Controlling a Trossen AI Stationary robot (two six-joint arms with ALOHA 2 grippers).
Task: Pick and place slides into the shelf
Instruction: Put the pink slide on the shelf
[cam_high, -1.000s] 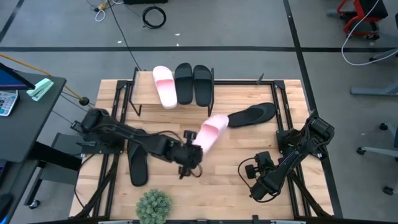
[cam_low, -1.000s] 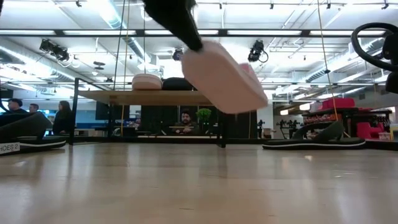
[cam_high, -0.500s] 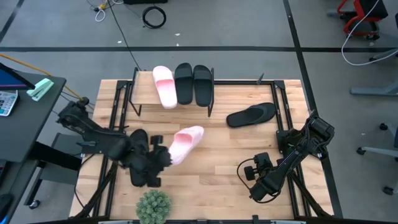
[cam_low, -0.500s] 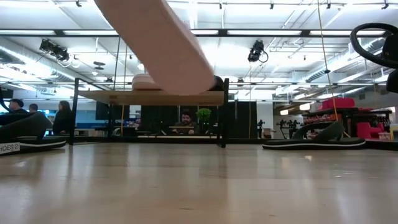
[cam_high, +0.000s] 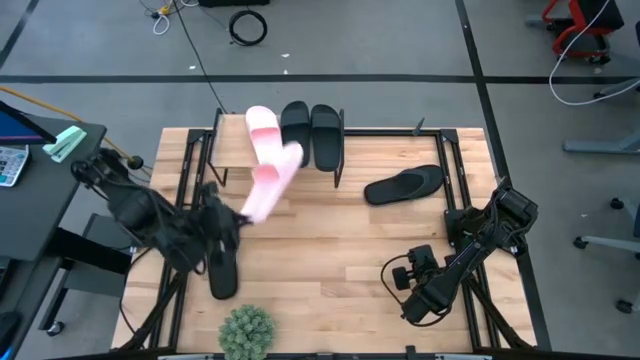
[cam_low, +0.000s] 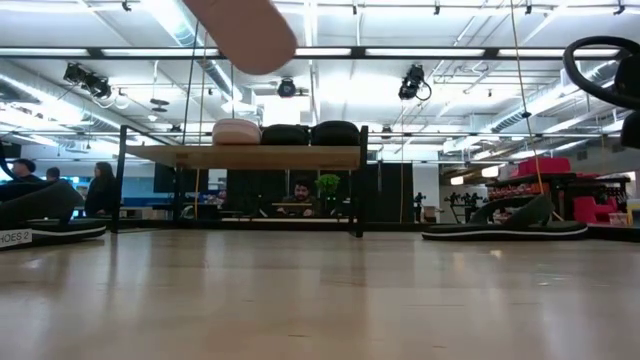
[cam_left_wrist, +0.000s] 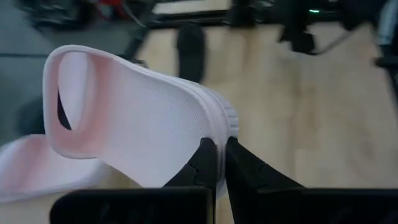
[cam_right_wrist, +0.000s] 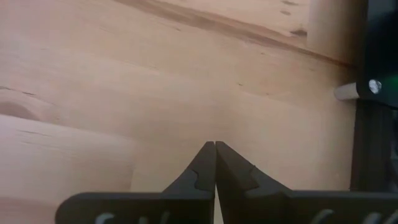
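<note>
My left gripper (cam_high: 240, 213) is shut on a pale pink slide (cam_high: 270, 178), carried in the air over the table's left half; its far end reaches the shelf's front edge. The shelf (cam_high: 232, 152) stands at the table's far side and bears a pink slide (cam_high: 262, 135) and two wide black slides (cam_high: 310, 135) on their soles. One thin black slide (cam_high: 405, 185) lies on the table's right half, another (cam_high: 222, 272) near the left edge. My right gripper (cam_high: 400, 272) waits, shut, low over the near right of the table. My left gripper pinches the pink slide between its two fingers at the heel end, away from the wide strap. The fingers come at it from the near left side, slanting. The slide is lifted clear and points away toward the shelf, with its strap opening (cam_left_wrist: 62, 106) turned sideways.
A small green plant (cam_high: 246, 330) stands at the table's near edge, left of centre. Black frame bars run along the table's left and right sides. Bare wood lies in the table's middle (cam_high: 340, 250). People sit in the room beyond the shelf (cam_low: 297, 190).
My left arm has swung the pink slide from the table's middle toward the left edge, then toward the far edge up to the shelf's front. The slide has turned about and risen, keeping clear of the table. My left gripper has stayed shut on it.
</note>
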